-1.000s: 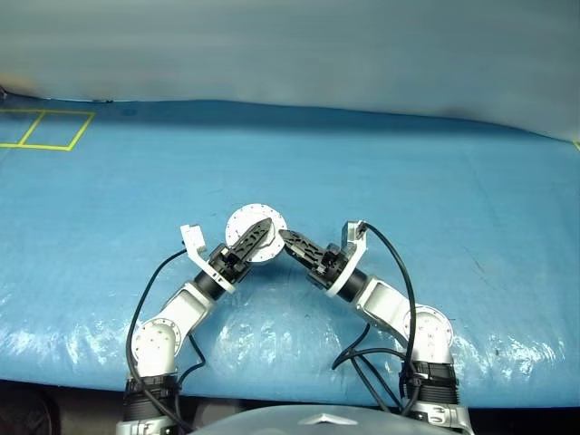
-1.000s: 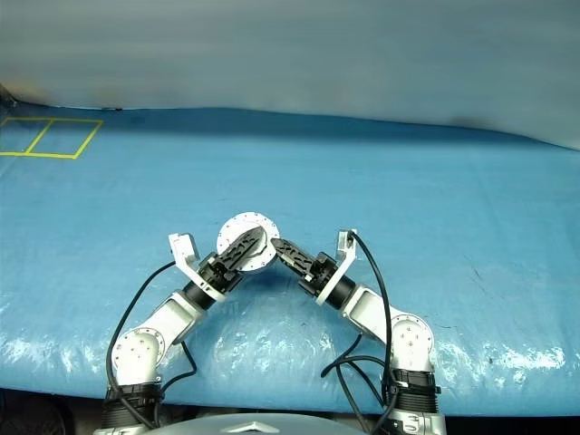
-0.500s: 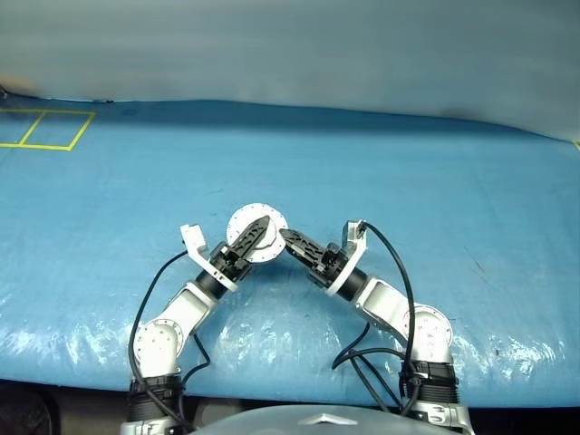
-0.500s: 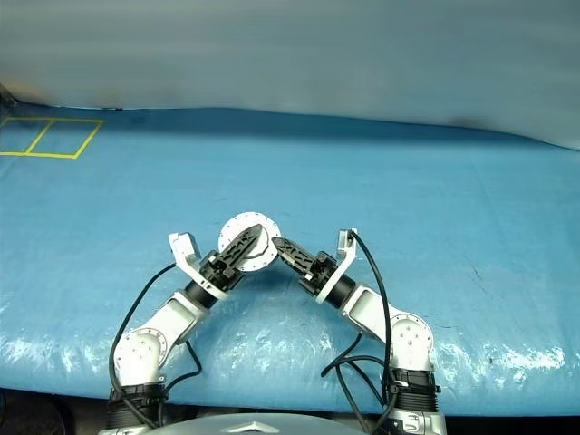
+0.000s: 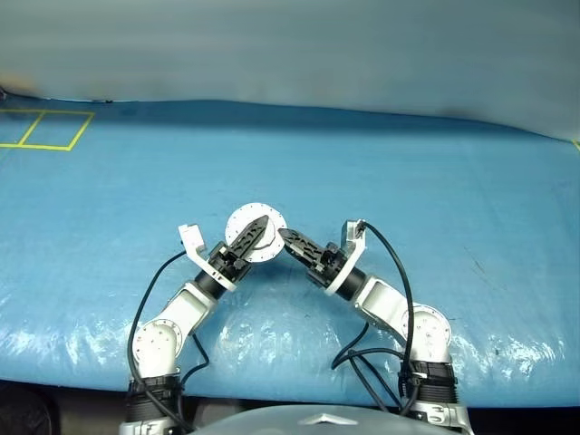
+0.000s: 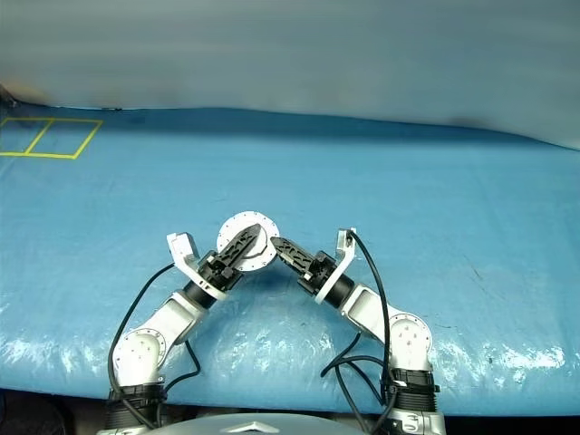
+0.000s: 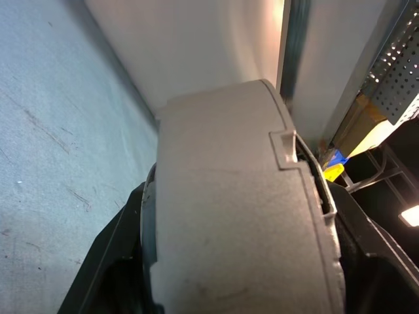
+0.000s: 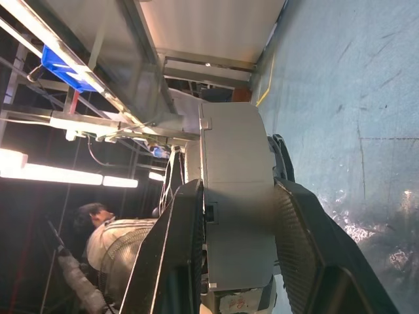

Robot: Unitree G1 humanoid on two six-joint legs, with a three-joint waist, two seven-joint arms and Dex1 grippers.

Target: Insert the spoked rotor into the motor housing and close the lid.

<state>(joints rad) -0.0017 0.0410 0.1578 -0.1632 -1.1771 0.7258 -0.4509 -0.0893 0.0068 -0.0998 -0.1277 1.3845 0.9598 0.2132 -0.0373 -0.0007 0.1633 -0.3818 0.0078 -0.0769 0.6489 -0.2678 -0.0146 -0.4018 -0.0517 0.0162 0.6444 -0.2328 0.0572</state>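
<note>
Black fingers close from both sides on the motor housing [image 5: 256,232], which we see held above the blue table cover [image 5: 435,199] between the two grippers. From the head, the left gripper [image 5: 252,234] lies across the round silver face with its fingers set on that face and on the one beneath, pinching the puck; the right gripper [image 5: 292,241] meets its rim at about 4 o'clock. In the right wrist view the grey puck [image 8: 237,196] sits edge-on between the two fingers [image 8: 171,261], which press on its flat faces. In the left wrist view the same grey body [image 7: 242,216] is so close that we can make out little beyond its curved wall, a small notch on the edge, and dark finger surfaces [image 7: 108,261] on either side. We cannot tell whether the lid is shut on the housing or whether the spoked rotor is inside; the windings are hidden from us. Both forearms rise from the bottom edge and lean inward, the left from 7 o'clock, the right from 5 o'clock, wrists bent so the fingers converge. Yellow tape lines [image 5: 54,130] mark the cover's far left corner.
</note>
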